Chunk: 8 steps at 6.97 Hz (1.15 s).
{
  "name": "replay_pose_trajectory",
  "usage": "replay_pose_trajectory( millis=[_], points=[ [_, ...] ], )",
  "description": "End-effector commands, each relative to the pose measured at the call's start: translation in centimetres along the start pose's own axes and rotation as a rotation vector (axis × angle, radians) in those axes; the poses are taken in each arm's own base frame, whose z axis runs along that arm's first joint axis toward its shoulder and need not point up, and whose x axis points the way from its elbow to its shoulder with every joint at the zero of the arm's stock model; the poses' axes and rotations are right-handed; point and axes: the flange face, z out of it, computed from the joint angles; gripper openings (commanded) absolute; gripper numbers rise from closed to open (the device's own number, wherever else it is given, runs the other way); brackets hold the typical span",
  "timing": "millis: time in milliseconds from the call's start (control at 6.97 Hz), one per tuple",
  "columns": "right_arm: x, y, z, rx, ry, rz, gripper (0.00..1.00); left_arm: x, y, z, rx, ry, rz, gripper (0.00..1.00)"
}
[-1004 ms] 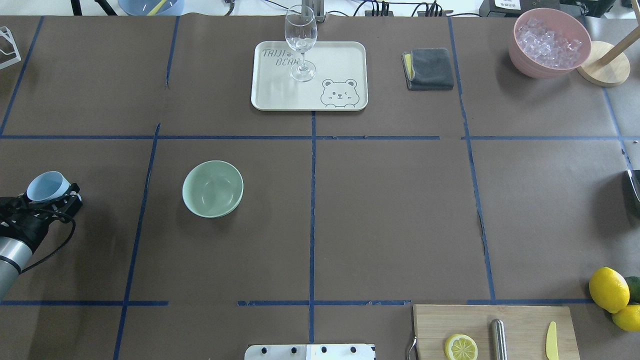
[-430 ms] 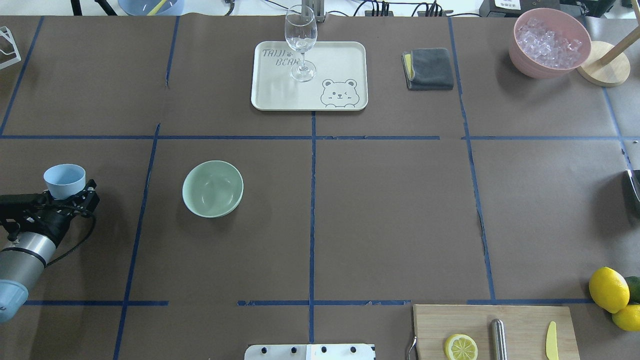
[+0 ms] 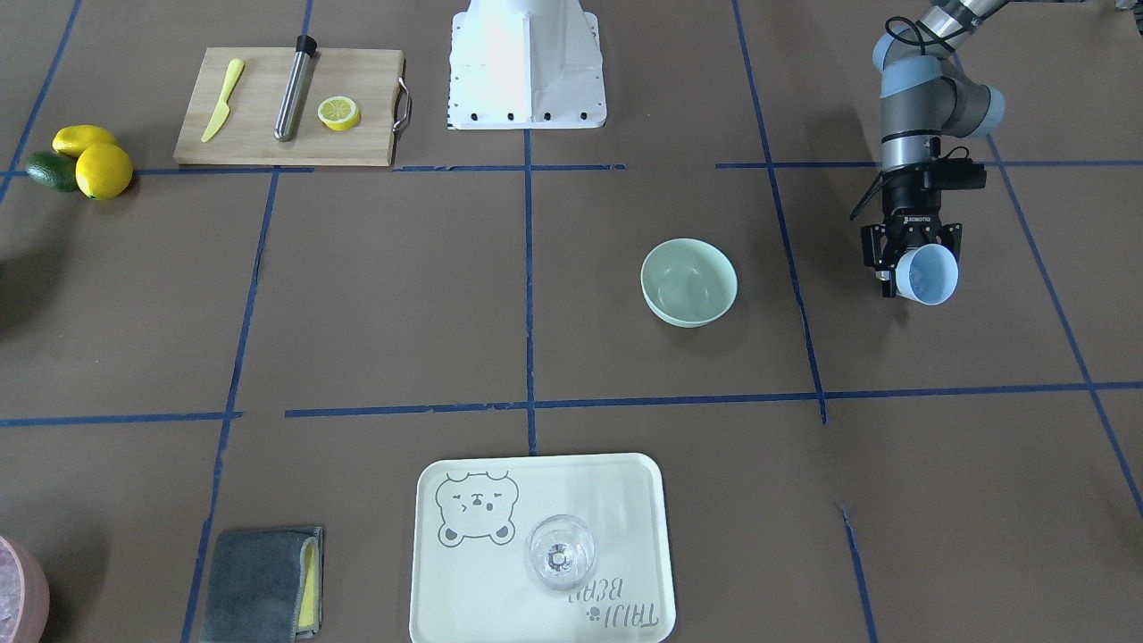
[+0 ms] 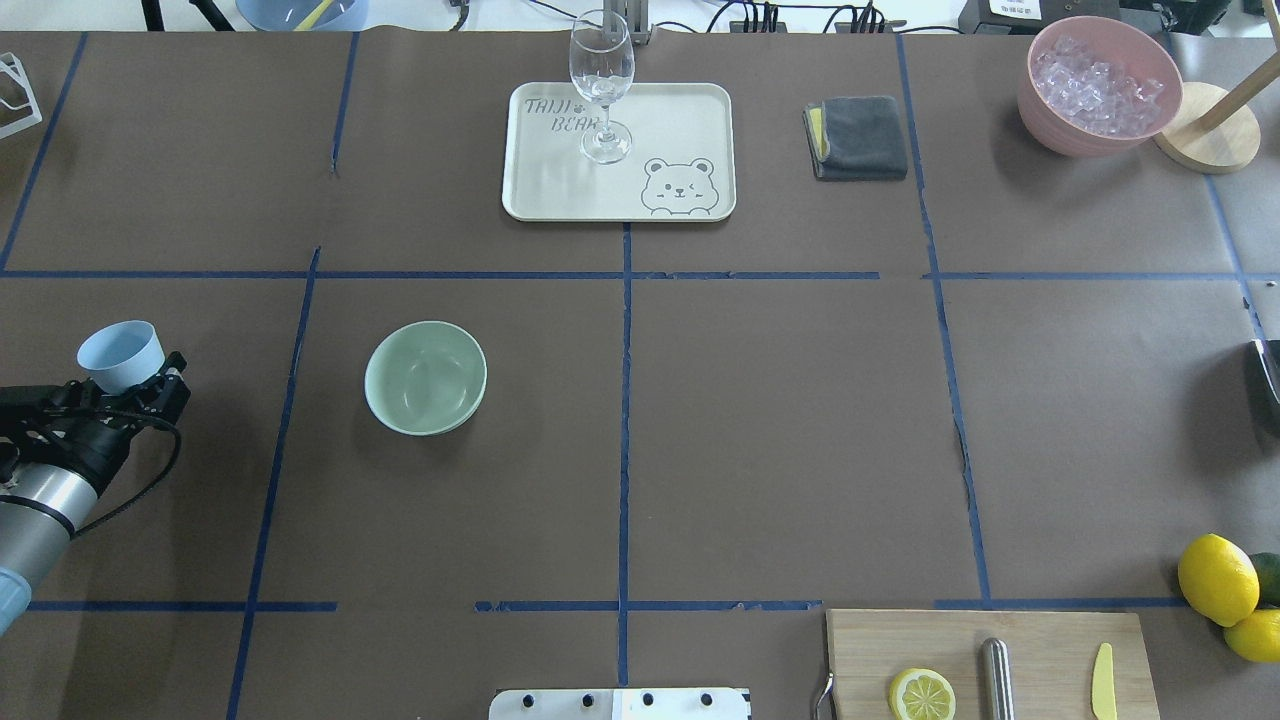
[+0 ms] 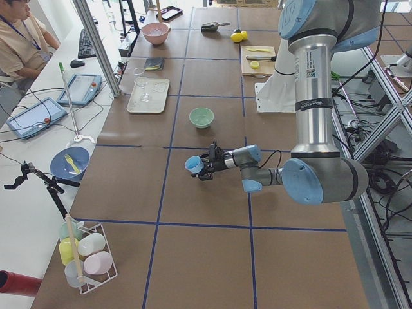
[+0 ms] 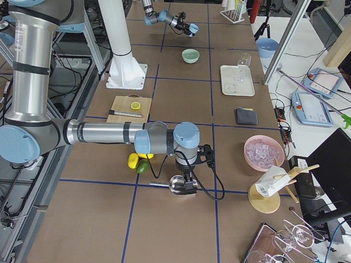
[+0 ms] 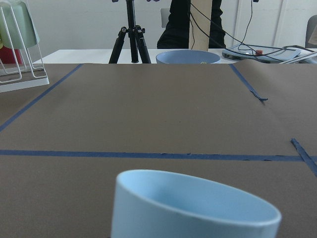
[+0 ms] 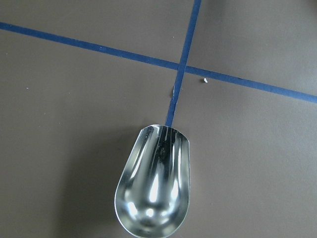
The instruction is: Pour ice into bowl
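Movement since the earlier overhead pictures is small. The light blue cup (image 4: 121, 356) and the left end effector (image 4: 137, 381) sit a little further toward that view's left edge than 0.4 s ago. They are higher in the view than 1.0 s ago, when the cup leaned more. The bowl (image 4: 425, 377) has not shifted, nor has anything else on the table (image 4: 780, 430).

The left end effector is closed around the cup's lower part and carries it clear of the table, tilted with its mouth away from the robot. The cup's inside shows only pale blue; I cannot tell whether any ice lies in it. The bowl stands on the table to the robot's right of this end effector, well apart from it. Only a blue tape line (image 4: 280, 430) lies between them.

The right end effector (image 6: 190, 185) is at the far right end of the table, high over a metal scoop (image 8: 153, 183). It is wide open and does not grip the scoop.

At the far edge a tray (image 4: 560, 190) carries a wine glass (image 4: 602, 85). A grey cloth (image 4: 860, 137) lies beside the tray, and a pink bowl (image 4: 1060, 135) of whitish ice stands further right. Near the robot's right are a cutting board (image 4: 1040, 650) with a lemon half (image 4: 922, 694), and whole lemons (image 4: 1217, 578).
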Motion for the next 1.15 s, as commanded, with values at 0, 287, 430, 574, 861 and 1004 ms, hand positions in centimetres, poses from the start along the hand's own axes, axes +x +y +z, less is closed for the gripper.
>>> replay_pose_trajectory(
  millis=[0,287,430,574,861,1004],
  points=[
    [0.0,0.0,0.0,0.0,0.0,0.001,1.0,0.9,-1.9,-1.5,0.007,0.117,0.007,0.0],
    [0.0,-0.1,0.0,0.001,0.0,0.0,1.0,2.0,-3.4,-2.0,0.034,0.163,0.26,0.0],
    [0.0,-0.1,0.0,0.001,0.0,0.0,1.0,4.5,-4.9,-3.0,0.025,0.228,0.292,0.0],
    [0.0,-0.1,0.0,0.001,0.0,0.0,1.0,5.8,-5.9,-2.9,0.044,0.247,0.35,0.0],
    [0.0,-0.1,0.0,0.001,0.0,0.0,1.0,7.4,-6.4,-2.0,0.07,0.241,0.469,0.0],
    [0.0,0.0,0.0,0.0,0.0,0.001,1.0,8.9,-5.6,-1.0,0.049,0.209,0.575,0.0]
  ],
)
